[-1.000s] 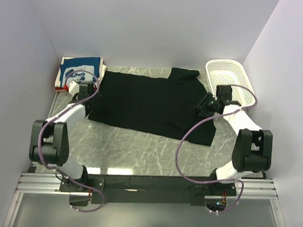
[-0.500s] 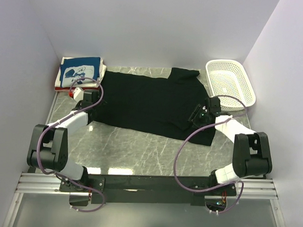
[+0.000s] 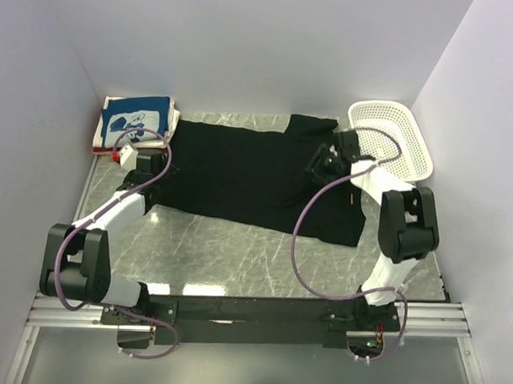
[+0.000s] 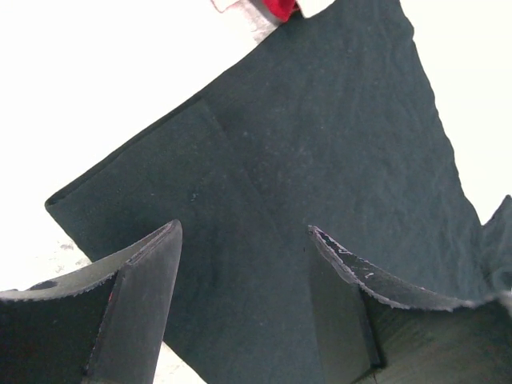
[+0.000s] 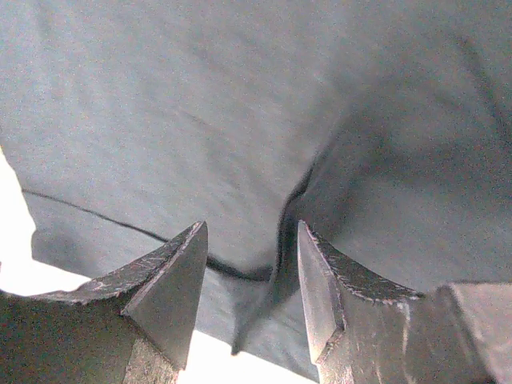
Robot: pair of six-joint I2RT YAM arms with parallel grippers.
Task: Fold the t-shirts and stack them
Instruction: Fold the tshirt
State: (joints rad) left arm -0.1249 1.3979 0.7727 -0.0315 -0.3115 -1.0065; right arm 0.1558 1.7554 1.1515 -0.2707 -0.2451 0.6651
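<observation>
A black t-shirt (image 3: 248, 179) lies spread flat across the middle of the table. My left gripper (image 3: 154, 166) hovers open over its left edge; in the left wrist view the gripper (image 4: 244, 230) has black cloth (image 4: 320, 144) below it. My right gripper (image 3: 319, 164) is open over the shirt's far right part, near the sleeve. In the right wrist view a raised crease (image 5: 290, 210) of the shirt runs between the gripper's (image 5: 251, 232) fingertips. A folded stack of t-shirts, blue with white print on top (image 3: 138, 119), sits at the far left corner.
A white perforated basket (image 3: 403, 152) stands at the far right, just behind my right arm. A red edge of the folded stack (image 4: 281, 8) shows beyond the black shirt in the left wrist view. White walls close in the table on three sides.
The right arm moved inward over the shirt's far right part, by the sleeve. The left gripper shifted slightly over the shirt's left edge. Both stayed open.
</observation>
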